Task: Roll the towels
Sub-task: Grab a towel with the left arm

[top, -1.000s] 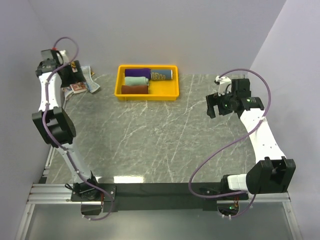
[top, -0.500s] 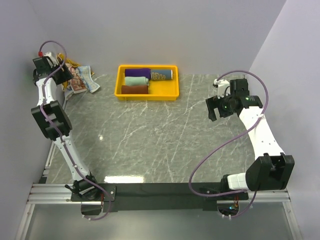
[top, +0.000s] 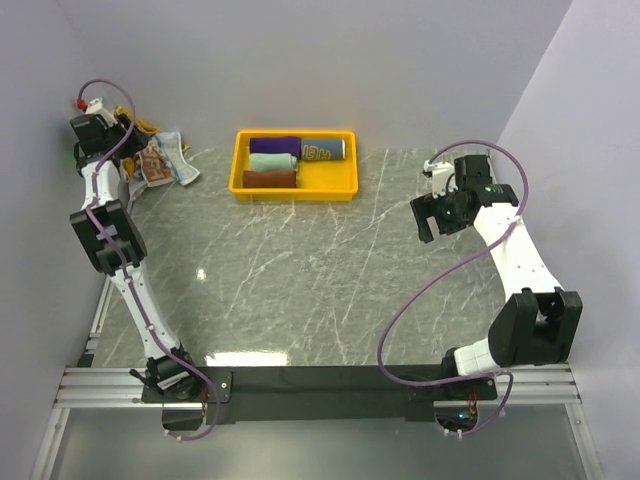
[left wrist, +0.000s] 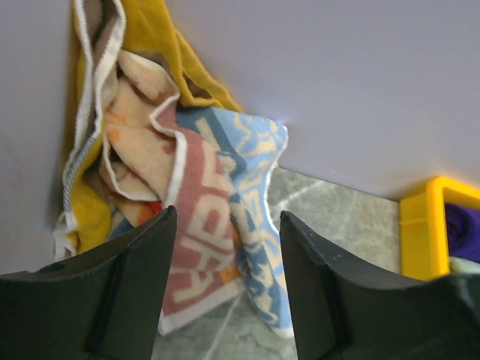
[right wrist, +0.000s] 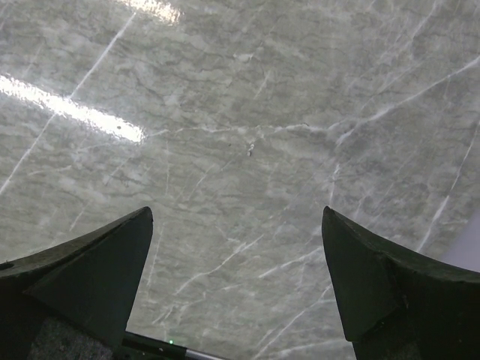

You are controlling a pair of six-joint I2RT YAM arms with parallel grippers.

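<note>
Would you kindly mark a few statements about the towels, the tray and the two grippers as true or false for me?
1. The yellow tray holds four rolled towels. True.
2. The right gripper is clamped on a towel. False: its jaws stand wide open over the bare table, with nothing between them.
3. A heap of loose towels lies in the far left corner, against the wall. True.
4. The left gripper hangs over the tray. False: it is over the heap of loose towels, and the tray sits off to its right.
</note>
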